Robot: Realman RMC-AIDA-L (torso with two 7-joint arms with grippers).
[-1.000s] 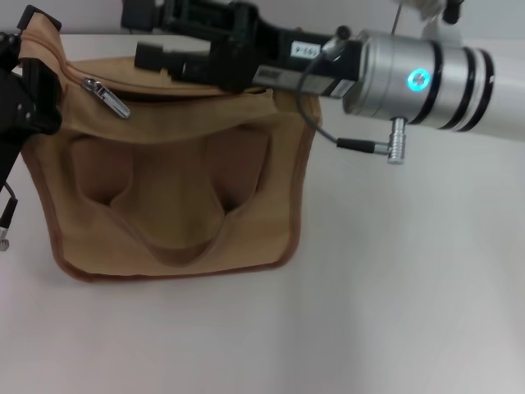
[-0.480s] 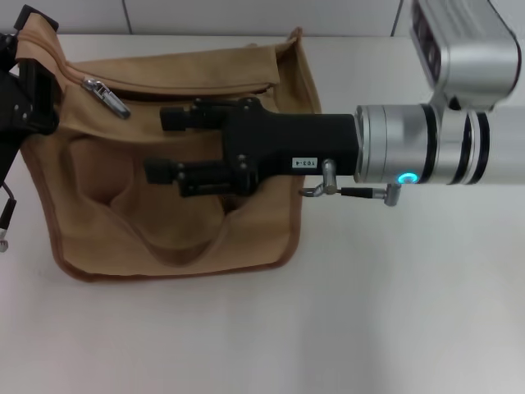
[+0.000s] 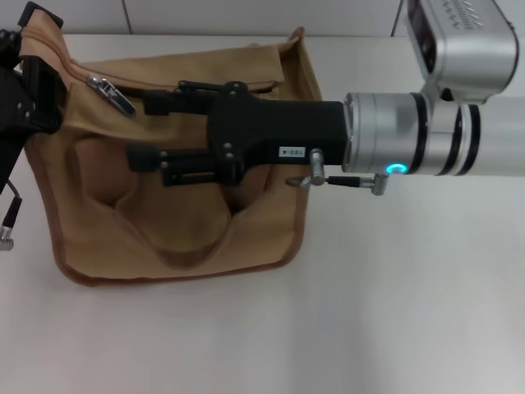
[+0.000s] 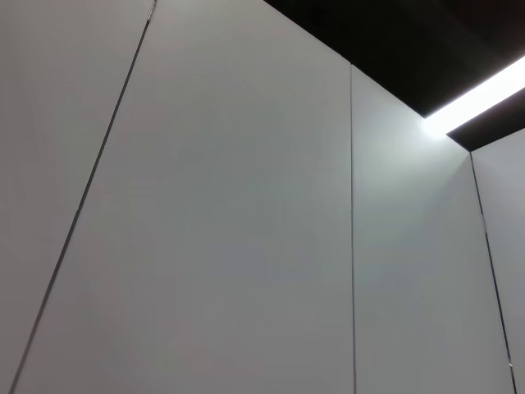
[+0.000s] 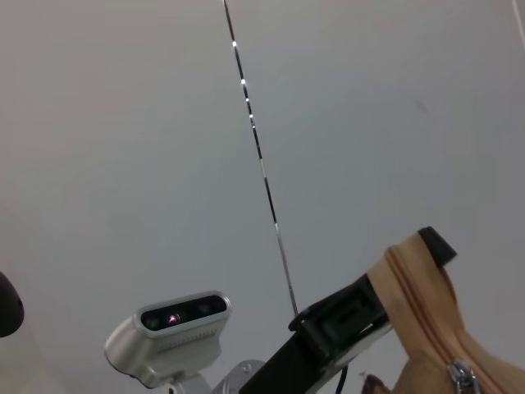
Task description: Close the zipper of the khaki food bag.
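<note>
The khaki food bag (image 3: pixel 189 222) lies on the white table in the head view, its handles flat on its front. The zipper (image 3: pixel 197 84) runs along its far top edge, with the silver pull tab (image 3: pixel 111 93) near the left end. My left gripper (image 3: pixel 31 78) is shut on the bag's top left corner; it also shows in the right wrist view (image 5: pixel 344 316), holding the tan corner (image 5: pixel 414 275). My right gripper (image 3: pixel 139 130) is open, its fingers pointing left over the bag, the far fingertip just right of the pull tab.
The white table (image 3: pixel 410 287) stretches to the right and front of the bag. A grey wall runs behind the table's far edge. The left wrist view shows only wall panels and a ceiling light.
My right gripper has come from behind the bag's top edge to over the bag, then moved left toward the pull tab. The left gripper has kept its hold.
</note>
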